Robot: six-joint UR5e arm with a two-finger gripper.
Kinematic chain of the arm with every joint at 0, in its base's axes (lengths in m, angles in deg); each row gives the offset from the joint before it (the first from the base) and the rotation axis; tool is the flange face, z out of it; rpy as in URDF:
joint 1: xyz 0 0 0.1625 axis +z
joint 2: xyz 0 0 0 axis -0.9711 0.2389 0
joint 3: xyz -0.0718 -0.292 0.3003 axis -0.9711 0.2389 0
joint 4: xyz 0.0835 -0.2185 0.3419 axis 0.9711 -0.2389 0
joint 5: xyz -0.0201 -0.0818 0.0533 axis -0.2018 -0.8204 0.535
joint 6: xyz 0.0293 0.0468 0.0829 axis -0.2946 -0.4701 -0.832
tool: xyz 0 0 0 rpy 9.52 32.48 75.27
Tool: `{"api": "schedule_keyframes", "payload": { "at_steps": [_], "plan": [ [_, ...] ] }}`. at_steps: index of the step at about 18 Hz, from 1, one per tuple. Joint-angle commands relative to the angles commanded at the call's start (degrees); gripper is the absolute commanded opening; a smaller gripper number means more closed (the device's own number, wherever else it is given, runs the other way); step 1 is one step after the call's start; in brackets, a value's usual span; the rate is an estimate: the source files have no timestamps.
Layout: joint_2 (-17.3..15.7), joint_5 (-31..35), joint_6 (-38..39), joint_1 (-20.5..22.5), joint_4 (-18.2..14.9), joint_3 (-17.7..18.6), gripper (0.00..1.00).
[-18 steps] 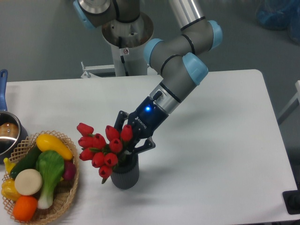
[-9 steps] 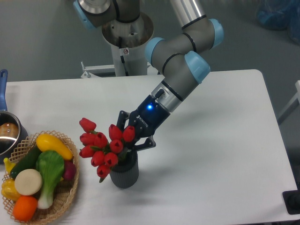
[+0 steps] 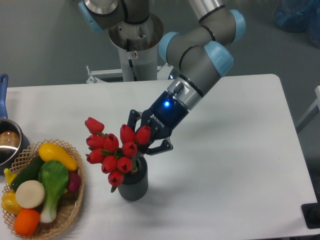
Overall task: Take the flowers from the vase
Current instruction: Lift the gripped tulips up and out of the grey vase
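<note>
The flowers [image 3: 113,152], a bunch of red tulips with green leaves, lean out to the left above the vase [image 3: 133,184], a small dark grey ribbed cylinder near the table's front. Their stems still reach down into the vase's mouth. My gripper [image 3: 140,146] comes in from the upper right, tilted, and is shut on the flowers just behind the buds. Its fingertips are mostly hidden among the blooms.
A wicker basket [image 3: 70,214] of colourful vegetables sits at the front left, close to the tulips. A steel pot [image 3: 8,142] with a blue handle stands at the left edge. The arm's base column [image 3: 134,47] rises behind the table.
The gripper has risen and shifted slightly right with the bunch held in it. The tulips now sit higher over the vase; the vase has stayed put.
</note>
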Motion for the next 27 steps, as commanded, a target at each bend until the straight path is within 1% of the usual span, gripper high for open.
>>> {"api": "schedule_keyframes", "payload": {
  "at_steps": [8,13,18,20,23,25,27],
  "plan": [
    [-3.7,-1.3,5.9,-0.4,0.0,-0.8,0.26],
    [-4.5,-1.5,12.4,-0.6,-0.1,-3.9,0.26],
    [-5.5,-1.8,12.8,-0.5,-0.1,-4.7,0.26],
    [-5.6,-1.8,13.4,-0.4,-0.3,-6.0,0.26],
    [-5.6,-1.7,16.5,0.3,-0.3,-8.7,0.26],
    [-5.7,-1.3,16.4,1.0,-0.3,-8.9,0.26],
    [-6.1,-1.2,16.3,3.3,-0.3,-8.9,0.26]
  ]
}}
